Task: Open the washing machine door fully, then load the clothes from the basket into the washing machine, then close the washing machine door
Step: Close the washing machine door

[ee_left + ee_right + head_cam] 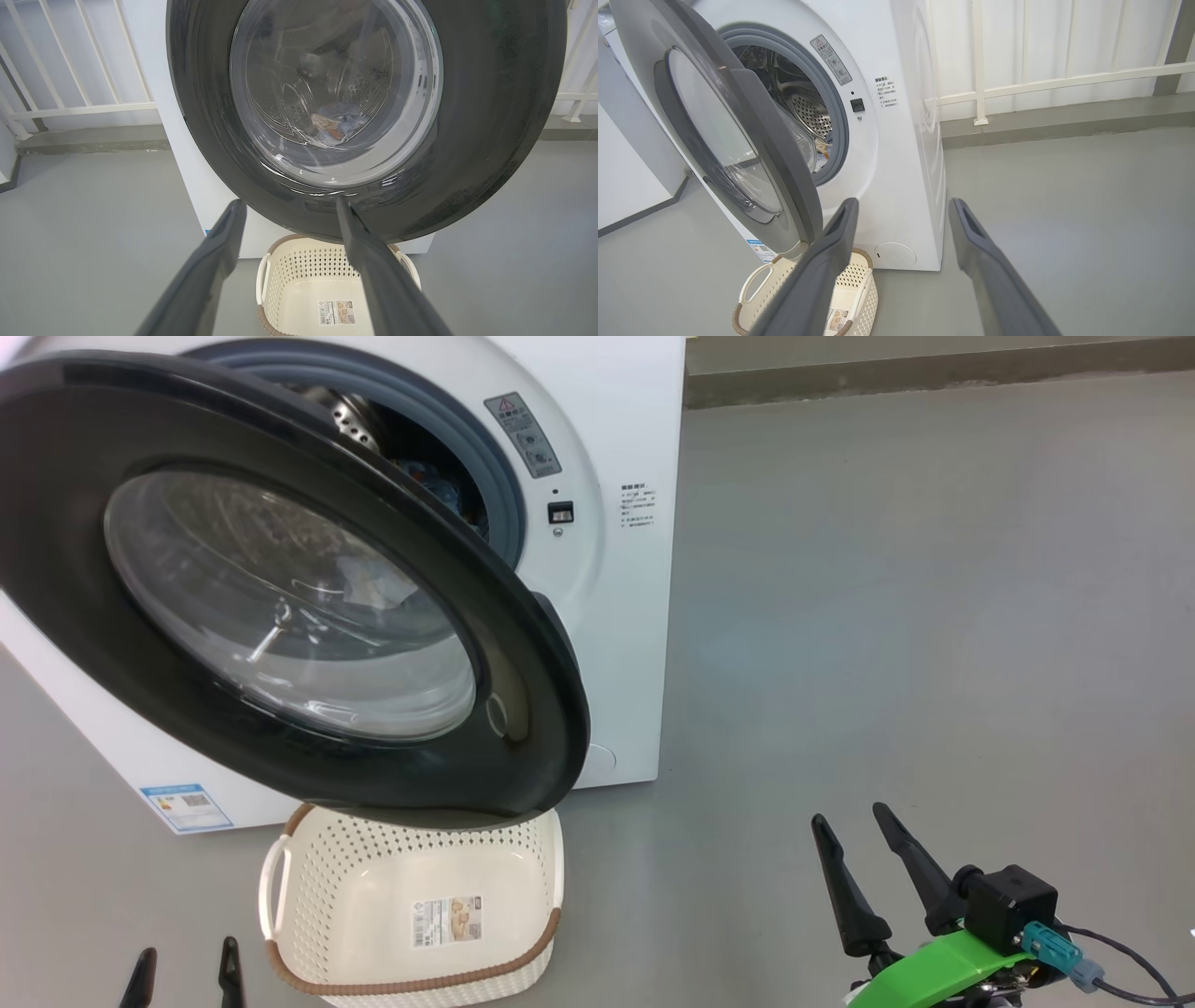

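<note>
Head view: the big round washing machine door with its glossy black rim and clear glass middle [289, 588] hangs half-open at upper left, in front of the boxy white front-loading washing machine [616, 616]. The cream-white perforated plastic basket [420, 859] sits bottom centre-left under the door. The light-blue printed clothes [334, 126] lie inside the drum. Left gripper [187, 954] lower left and right gripper [848, 815] lower right, both spread wide and holding nothing.
</note>
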Controlling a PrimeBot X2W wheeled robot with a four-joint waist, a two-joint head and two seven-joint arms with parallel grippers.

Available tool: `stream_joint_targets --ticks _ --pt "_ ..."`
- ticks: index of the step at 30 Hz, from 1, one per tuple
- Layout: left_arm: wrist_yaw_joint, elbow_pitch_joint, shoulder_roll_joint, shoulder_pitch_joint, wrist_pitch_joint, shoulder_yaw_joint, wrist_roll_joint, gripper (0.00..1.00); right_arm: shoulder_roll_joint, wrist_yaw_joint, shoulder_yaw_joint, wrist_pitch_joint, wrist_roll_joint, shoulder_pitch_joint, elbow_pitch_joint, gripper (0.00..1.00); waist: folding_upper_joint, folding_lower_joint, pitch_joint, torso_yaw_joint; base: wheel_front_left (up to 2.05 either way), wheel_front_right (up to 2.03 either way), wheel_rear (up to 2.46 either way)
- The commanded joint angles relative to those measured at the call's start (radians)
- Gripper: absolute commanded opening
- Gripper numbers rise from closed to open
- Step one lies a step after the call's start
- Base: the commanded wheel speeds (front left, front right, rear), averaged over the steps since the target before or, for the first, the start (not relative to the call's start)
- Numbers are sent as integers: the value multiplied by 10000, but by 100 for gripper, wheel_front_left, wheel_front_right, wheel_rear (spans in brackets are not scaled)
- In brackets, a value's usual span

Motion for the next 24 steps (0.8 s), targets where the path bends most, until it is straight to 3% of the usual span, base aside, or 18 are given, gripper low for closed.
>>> stream_joint_targets --ticks 1,2,3,11,24 --pt "-59 -301 60 -189 -82 358 -41 100 9 16 208 -120 90 -119 -186 45 0 0 2 6 0 0 0" --pt "-69 -309 58 -186 -82 359 -66 100 9 16 197 -120 96 -113 -166 19 0 0 5 6 0 0 0" --pt "-70 -307 56 -180 -82 375 -88 100 9 16 190 -120 102 -102 -128 0 0 0 6 5 0 0 0" --pt "-93 -394 46 -178 -82 401 -127 100 9 16 -2 -120 272 -172 -206 0 0 0 32 32 0 0 0" --pt "-174 -361 44 -334 -82 45 -375 100 -145 16 1376 -120 318 -682 -4164 0 0 0 173 342 0 0 0"
